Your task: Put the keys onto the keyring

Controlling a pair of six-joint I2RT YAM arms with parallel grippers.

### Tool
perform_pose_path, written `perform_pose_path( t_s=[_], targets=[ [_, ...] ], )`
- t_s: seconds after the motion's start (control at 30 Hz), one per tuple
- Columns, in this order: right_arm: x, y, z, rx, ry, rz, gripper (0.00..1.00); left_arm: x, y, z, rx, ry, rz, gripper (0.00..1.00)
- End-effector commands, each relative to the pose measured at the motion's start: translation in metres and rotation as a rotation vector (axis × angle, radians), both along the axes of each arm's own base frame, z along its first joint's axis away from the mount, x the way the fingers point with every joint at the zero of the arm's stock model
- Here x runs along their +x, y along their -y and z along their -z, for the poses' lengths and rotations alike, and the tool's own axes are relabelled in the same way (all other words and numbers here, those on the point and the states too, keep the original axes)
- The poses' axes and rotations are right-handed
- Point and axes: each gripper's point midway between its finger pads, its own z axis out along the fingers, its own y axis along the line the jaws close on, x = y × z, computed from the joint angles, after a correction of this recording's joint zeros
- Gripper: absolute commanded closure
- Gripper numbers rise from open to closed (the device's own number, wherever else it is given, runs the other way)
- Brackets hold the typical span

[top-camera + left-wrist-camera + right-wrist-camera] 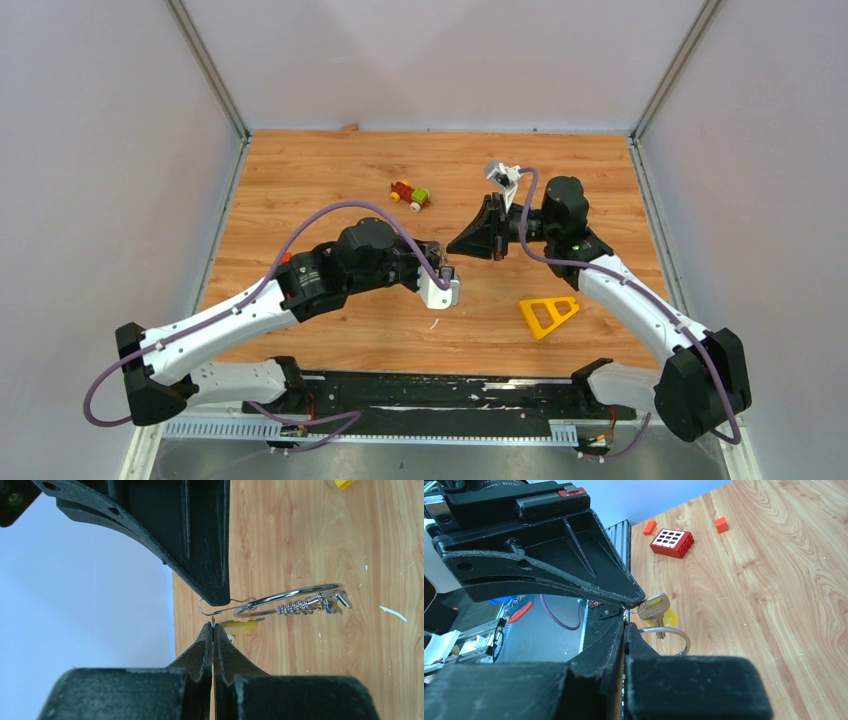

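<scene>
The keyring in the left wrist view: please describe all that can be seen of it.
The keyring is a thin, shiny silver metal ring, seen almost edge-on above the wooden table. A coiled spring and small metal fittings sit along it. A fine wire hook at its near end reaches the shut left gripper; whether it is pinched there is unclear.
</scene>
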Motion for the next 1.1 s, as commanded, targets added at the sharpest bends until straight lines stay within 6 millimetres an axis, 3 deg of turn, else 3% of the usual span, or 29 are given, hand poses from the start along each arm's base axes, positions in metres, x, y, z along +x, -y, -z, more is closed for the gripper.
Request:
perform_pose_path(
  t_s=[0.0, 1.07],
  targets=[
    [-0.002, 0.001, -0.015, 0.036, 0.050, -0.008, 1.00, -0.002, 0.005, -0.011, -0.027, 0.025, 0.026, 1.00],
    [0.009, 0.004, -0.016, 0.036, 0.033, 0.036, 1.00, -0.007, 0.008, -0.008, -0.014, 0.007, 0.052, 1.00]
  ],
)
